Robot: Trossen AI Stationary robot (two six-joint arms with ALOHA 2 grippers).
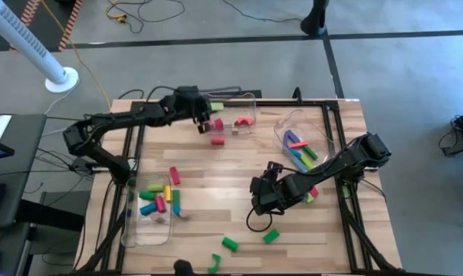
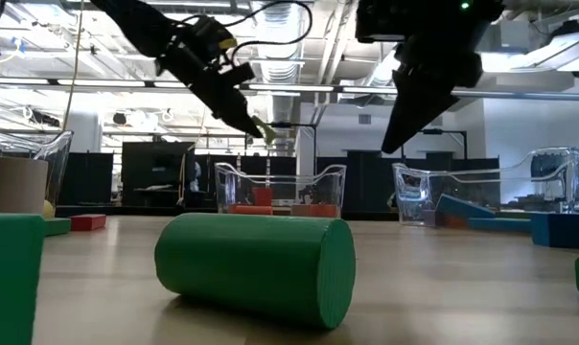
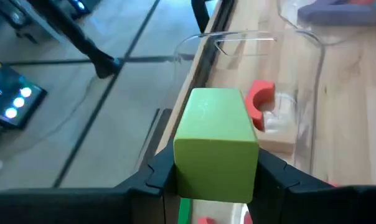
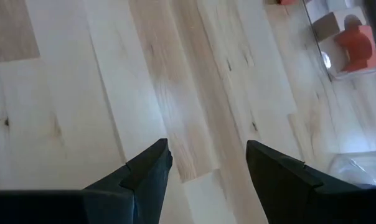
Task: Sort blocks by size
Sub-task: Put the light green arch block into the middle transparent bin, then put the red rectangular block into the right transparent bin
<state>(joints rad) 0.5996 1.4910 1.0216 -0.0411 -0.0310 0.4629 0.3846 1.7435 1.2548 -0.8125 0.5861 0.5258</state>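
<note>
My left gripper (image 1: 208, 117) is at the table's far middle, shut on a light green block (image 3: 216, 143), above the left end of a clear bin (image 1: 245, 98). That bin holds a red arch (image 3: 261, 99) and a tan block. My right gripper (image 4: 206, 165) is open and empty above bare wood at the table's middle (image 1: 259, 201). Loose blocks lie on the table: a green cylinder (image 1: 229, 244), a green block (image 1: 270, 236), a red bar (image 1: 174, 176) and a red block (image 1: 217, 140). My left gripper pinches the light green block by two opposite sides (image 3: 182, 162) between its two fingers. The fingers come from the table's left, slanting down. The block sits at the fingertips (image 2: 267, 134), lifted clear above the bin's rim.
A clear bin (image 1: 280, 130) at the right holds purple, blue and green blocks. A clear bin (image 1: 127, 230) at the near left holds several coloured blocks. A green block (image 1: 215, 263) lies at the near edge. Black frame rails run along the table's sides.
</note>
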